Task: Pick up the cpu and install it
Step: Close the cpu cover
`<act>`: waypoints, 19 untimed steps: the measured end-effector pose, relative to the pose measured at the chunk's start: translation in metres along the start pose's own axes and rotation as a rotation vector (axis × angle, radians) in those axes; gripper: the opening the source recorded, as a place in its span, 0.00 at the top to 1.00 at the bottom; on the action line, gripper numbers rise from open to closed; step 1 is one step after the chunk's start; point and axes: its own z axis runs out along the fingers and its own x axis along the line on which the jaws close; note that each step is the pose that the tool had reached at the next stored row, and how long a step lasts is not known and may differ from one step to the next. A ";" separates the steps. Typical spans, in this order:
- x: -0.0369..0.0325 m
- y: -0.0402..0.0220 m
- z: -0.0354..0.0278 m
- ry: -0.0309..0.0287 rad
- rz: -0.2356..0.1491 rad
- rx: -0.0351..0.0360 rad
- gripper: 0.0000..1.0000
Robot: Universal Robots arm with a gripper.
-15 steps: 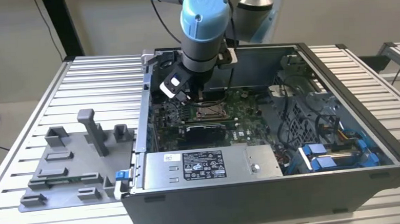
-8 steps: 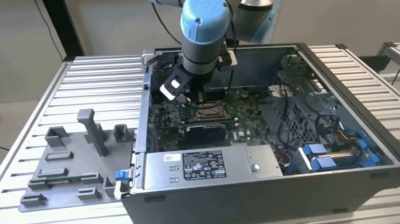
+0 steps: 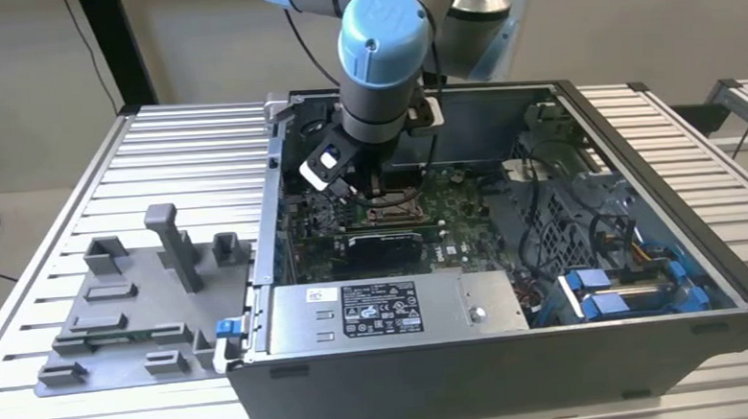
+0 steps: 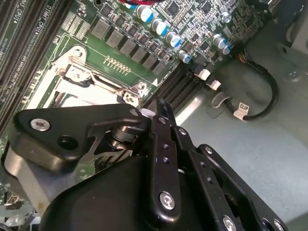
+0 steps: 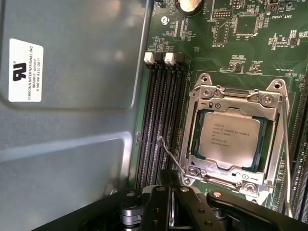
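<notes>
The cpu [image 5: 231, 139] sits in its socket [image 5: 239, 95] — claw [image 5: 167, 185] seemingly just beside.

Satin silvery metal on the cpu [image 5: 230, 139] lid, brighter bare metal around it on the socket frame [image 5: 240, 97]. Glossy green lacquer across the motherboard [image 5: 250, 48]. Matt black on the tool [image 4: 161, 115], with shiny screw heads. Ribbed dull aluminium for the surface [image 3: 153, 144]; matt grey plastic tray [image 3: 111, 329].
</notes>
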 end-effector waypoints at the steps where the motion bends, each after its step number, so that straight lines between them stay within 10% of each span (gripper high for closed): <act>1: -0.0004 0.0002 0.0001 0.0001 0.000 0.0000 1.00; 19: -0.0033 0.0144 0.0020 0.0008 0.003 0.0072 1.00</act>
